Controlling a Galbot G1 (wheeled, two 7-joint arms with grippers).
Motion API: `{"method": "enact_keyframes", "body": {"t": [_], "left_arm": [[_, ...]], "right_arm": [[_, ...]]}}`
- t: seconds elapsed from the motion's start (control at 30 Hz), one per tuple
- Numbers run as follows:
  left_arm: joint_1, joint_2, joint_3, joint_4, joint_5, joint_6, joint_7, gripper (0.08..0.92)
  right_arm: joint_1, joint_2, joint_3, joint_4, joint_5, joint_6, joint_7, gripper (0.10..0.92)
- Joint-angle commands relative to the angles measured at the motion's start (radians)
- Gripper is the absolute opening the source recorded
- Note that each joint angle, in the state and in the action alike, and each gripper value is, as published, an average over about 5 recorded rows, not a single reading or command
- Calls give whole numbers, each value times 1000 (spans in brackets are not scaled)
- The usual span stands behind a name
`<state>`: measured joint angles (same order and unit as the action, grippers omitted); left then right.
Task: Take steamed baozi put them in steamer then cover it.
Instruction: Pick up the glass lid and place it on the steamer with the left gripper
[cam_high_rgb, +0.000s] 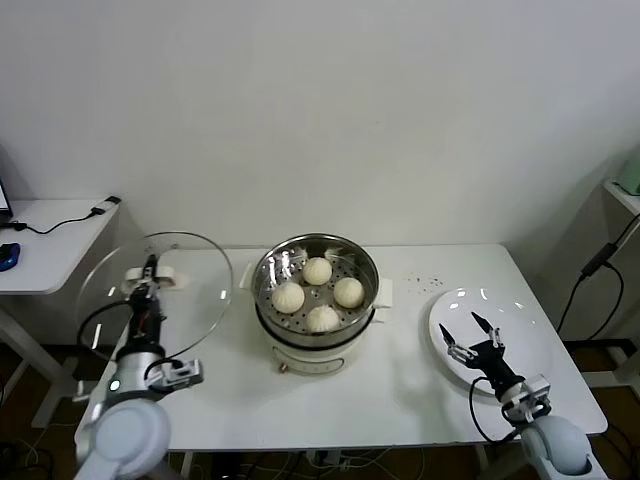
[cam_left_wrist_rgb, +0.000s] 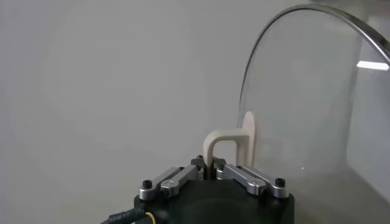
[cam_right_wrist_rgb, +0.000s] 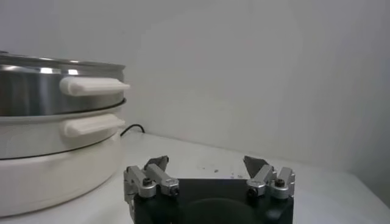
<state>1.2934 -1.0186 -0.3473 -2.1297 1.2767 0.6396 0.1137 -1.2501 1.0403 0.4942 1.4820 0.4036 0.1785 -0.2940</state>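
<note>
All four baozi (cam_high_rgb: 318, 293) sit in the steamer (cam_high_rgb: 316, 300), right gripper (cam_high_rgb: 473, 335) jaws apart over the plate (cam_high_rgb: 520, 340), but the left gripper (cam_high_rgb: 148, 272) jaws look clamped on just the glass lid (cam_high_rgb: 155, 295) handle, so it might swing and clip the rim.

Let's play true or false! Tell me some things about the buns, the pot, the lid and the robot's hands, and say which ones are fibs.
1. Four baozi sit inside the steamer. True.
2. The glass lid is on the steamer. False: the left gripper holds it up by its handle, beside the pot.
3. The right gripper is open over the white plate. True.
4. A bun is on the plate. False: the plate has none.
</note>
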Motion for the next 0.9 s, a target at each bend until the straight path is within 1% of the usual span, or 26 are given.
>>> {"method": "enact_keyframes", "body": {"t": [0.03,0.13,0.23,0.33,0.47,0.6,0.77,0.9], "left_arm": [[-313,-76,383,-26,209,146,307,148],[-357,-162,436,39,259,146,313,148],[-398,-256,478,113,288,146,300,148],[-428,-336,509,176,304,146,281,148],[-441,-424,536,240,317,146,271,148],[-445,-482,542,305,320,146,256,148],[-458,-518,542,375,316,146,232,148],[-467,-534,534,424,314,146,222,148]], "right_arm": [[82,-13,-39,-48,-3,2,1,823],[85,-13,-37,-53,-5,3,0,823],[85,-11,-34,-57,-11,5,0,823],[83,-5,-29,-61,-15,7,-2,823],[78,1,-19,-66,-20,13,-8,823],[77,2,-8,-70,-21,15,-12,823],[77,2,-1,-72,-20,17,-13,823],[75,3,3,-73,-20,19,-15,823]]}}
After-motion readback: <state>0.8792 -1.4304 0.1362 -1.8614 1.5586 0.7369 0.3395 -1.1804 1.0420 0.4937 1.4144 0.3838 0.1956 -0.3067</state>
